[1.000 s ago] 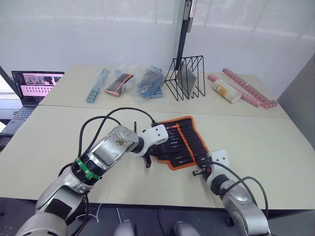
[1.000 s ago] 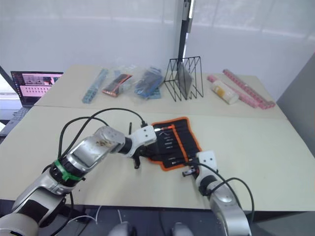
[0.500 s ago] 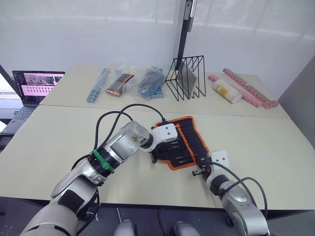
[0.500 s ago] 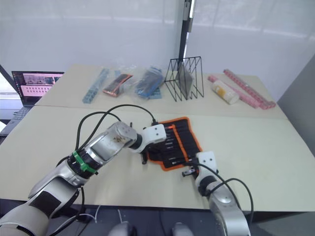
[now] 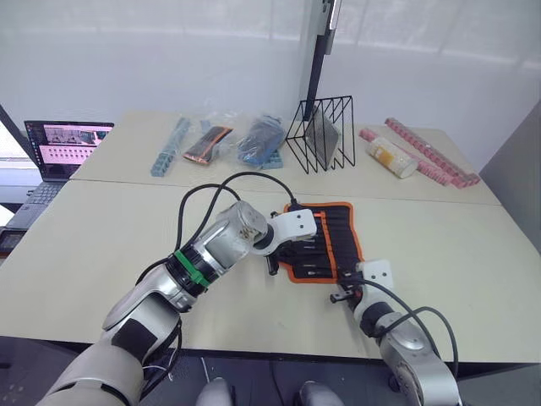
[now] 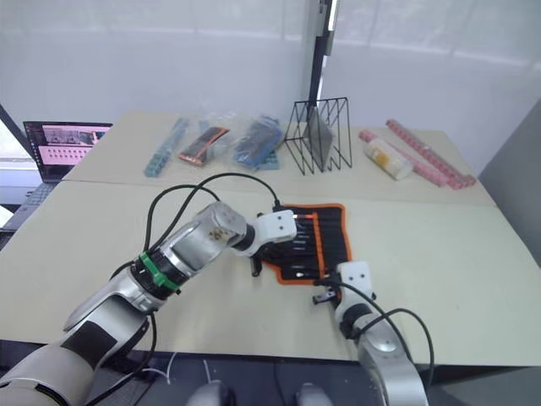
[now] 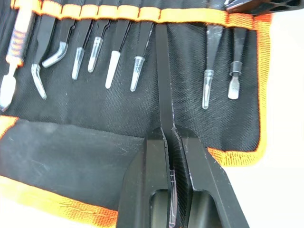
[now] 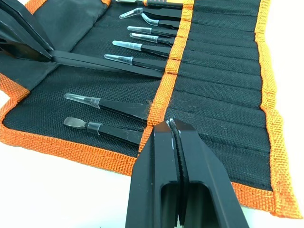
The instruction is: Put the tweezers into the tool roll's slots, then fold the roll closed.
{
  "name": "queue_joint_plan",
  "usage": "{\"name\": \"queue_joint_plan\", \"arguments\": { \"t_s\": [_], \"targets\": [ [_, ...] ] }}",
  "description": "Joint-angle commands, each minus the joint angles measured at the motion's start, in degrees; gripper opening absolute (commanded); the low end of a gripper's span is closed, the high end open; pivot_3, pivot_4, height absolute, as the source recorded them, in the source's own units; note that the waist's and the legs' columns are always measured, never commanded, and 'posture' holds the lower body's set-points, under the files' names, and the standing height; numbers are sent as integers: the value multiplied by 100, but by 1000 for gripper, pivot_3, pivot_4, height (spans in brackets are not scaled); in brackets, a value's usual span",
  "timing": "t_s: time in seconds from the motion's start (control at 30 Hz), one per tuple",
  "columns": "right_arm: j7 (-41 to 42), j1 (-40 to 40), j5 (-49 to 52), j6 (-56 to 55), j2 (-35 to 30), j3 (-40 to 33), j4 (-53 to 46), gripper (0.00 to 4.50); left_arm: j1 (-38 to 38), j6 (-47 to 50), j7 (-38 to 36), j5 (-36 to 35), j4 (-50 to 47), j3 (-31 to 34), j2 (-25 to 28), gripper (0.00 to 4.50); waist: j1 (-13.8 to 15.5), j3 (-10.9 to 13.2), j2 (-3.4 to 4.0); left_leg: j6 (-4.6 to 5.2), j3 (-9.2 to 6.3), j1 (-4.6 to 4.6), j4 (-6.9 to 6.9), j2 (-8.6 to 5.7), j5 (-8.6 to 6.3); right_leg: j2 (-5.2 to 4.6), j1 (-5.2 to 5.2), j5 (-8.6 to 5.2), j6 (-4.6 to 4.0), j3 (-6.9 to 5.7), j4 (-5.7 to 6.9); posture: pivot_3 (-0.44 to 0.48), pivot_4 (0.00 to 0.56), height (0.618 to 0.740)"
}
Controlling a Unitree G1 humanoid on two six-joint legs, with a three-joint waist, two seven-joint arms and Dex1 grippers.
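Item: tool roll, black fabric, orange binding. Lies unfolded well back from the front edge of the surface, just right of centre.

Contents: slots along the orange band; capped tweezers and small tools already seated.

Left tool: fingers pressed on one capped black tweezer, whose handle end lies at the orange slot band.

Right tool: fingers pressed together, nothing between them, tips at the roll's front edge, possibly pinning it.

Step in hand: inserting this tweezer, likely the last one loose. Next move calls for a push straight along the tweezer's length until it seats, release, then folding the roll.

Change against the frame a second earlier: the left arm has reached further over the roll, and the roll has turned squarer to the surface's edge.
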Motion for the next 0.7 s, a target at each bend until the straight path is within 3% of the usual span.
{"name": "queue_joint_plan", "arguments": {
  "t_s": [0.03,0.47,0.7],
  "targets": [
    [69,186,-28,315,21,270,457,0,-14,-208,-156,96,-257,-36,56,34,-12,0,1,0,0,0,0,0,0,0,0,0,0,0,0,0,150,687],
    [59,235,-18,399,-4,257,373,0,-168,-951,-160,401,579,-21,-304,34,-4,1,2,0,-1,0,1,1,0,4,0,0,1,1,2,0,150,687],
    [-46,258,-76,689,-47,273,281,0,-451,-2280,75,640,2112,70,-995,34,1,0,1,1,-2,-1,3,-1,0,3,0,0,1,1,2,0,150,687]
  ]
}}
